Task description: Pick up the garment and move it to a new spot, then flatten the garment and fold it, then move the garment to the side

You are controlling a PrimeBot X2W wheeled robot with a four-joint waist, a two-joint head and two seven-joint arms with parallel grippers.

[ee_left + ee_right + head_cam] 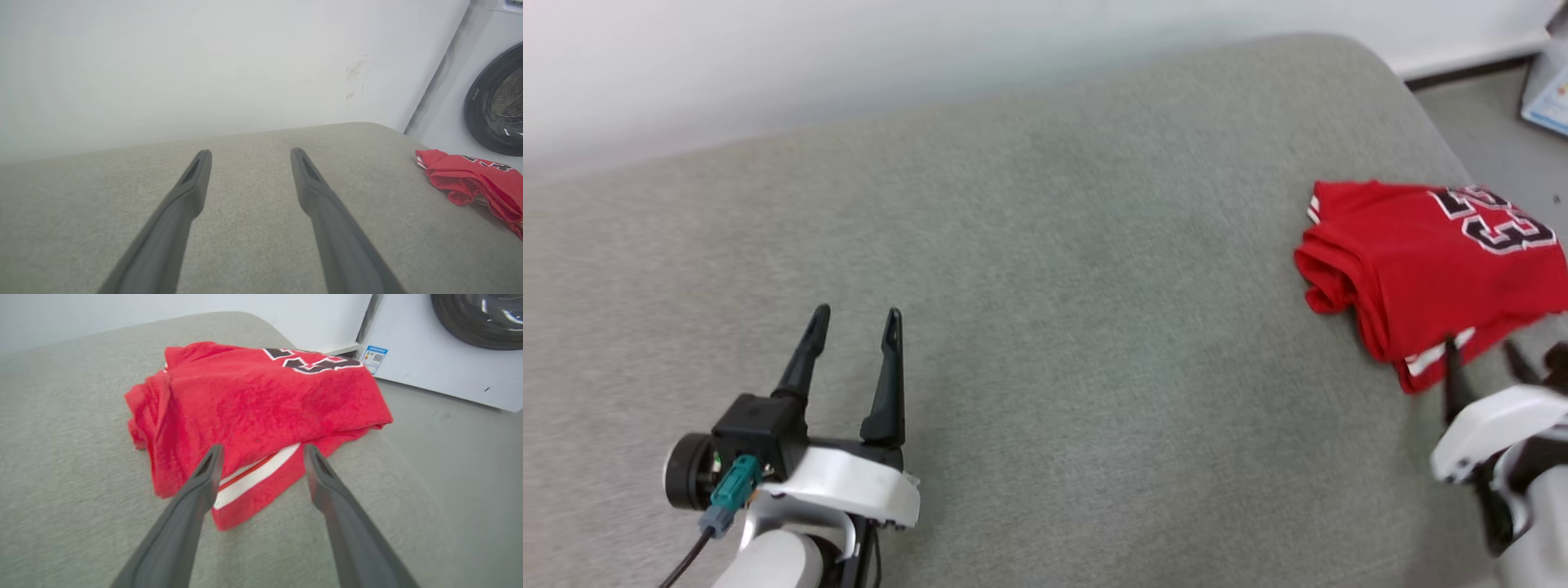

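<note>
red T-shirt [253, 396] lies folded | right gripper [262, 447] open, empty, tips at its edge | left gripper [858, 311] open, empty, far away

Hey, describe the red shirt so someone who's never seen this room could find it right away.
Start at the broad grey cushioned surface against the white wall. At its right end, near the white washing machine, the T-shirt lies in a folded bundle just ahead of the right end effector. It is the one bright red thing there, with dark white-edged numerals and a white stripe.
</note>
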